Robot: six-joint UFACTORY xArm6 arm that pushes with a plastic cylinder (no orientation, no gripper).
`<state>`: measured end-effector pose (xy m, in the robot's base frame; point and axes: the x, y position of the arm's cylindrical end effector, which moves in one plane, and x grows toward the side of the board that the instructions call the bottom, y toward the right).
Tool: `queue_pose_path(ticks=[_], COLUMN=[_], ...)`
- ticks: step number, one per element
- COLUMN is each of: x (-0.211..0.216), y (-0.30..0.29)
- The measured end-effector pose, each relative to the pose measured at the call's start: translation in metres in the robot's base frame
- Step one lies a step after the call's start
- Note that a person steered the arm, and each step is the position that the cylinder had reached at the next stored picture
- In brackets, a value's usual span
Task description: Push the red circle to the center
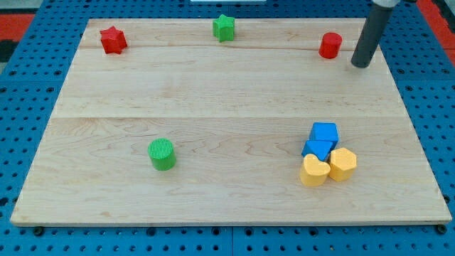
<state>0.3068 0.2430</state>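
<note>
The red circle [330,45], a short red cylinder, stands near the board's top right. My tip [361,65] rests on the board just to the right of it and slightly lower in the view, a small gap apart. The dark rod slants up to the view's top right corner.
A red star [112,40] sits at the top left and a green star [224,27] at the top middle. A green circle [162,154] is at the lower left. At the lower right, two blue blocks [322,140] touch a yellow heart [313,171] and a yellow hexagon [343,164].
</note>
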Motion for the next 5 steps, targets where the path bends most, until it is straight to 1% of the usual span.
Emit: queue_pose_path(ticks=[1, 2, 3, 4, 5], x=[-0.03, -0.03, -0.05, -0.082, -0.064], y=[-0.017, -0.104, -0.132, -0.121, -0.15])
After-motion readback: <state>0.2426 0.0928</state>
